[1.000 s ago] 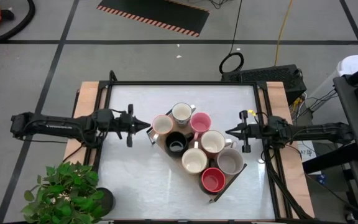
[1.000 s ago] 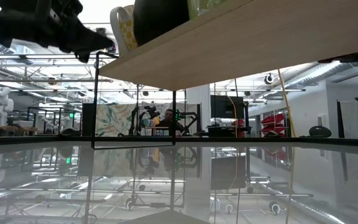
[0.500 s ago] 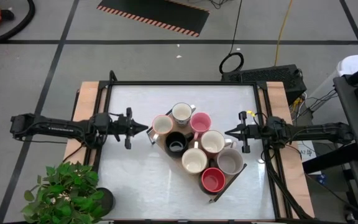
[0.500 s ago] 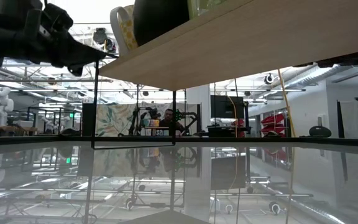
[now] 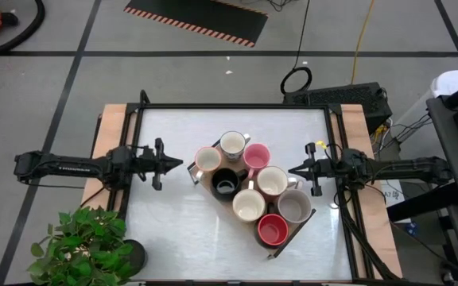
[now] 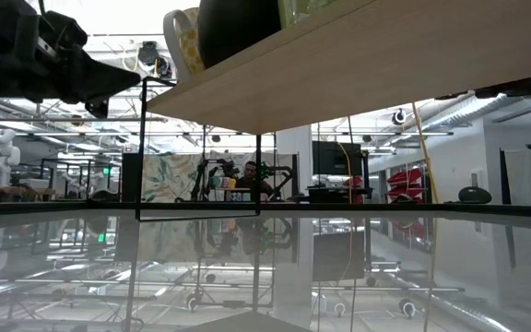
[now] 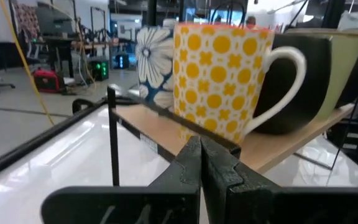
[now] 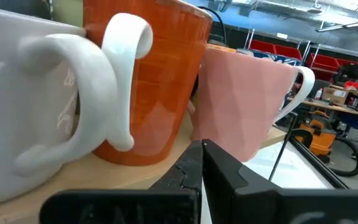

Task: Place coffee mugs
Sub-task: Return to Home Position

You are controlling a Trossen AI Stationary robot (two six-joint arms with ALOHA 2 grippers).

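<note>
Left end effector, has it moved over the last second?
Yes. In the high view the left end effector has pulled back from the nearest mug toward the table's left edge.

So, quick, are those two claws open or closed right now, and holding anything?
Left gripper: shut, holding nothing.
Right gripper: shut, holding nothing.

Robotics lab w/ taped floor (image 5: 213, 53), red bins (image 8: 328, 61)

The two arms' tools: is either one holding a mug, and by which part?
Neither. The left tool and right tool are both shut on nothing, each apart from the mugs.
</note>
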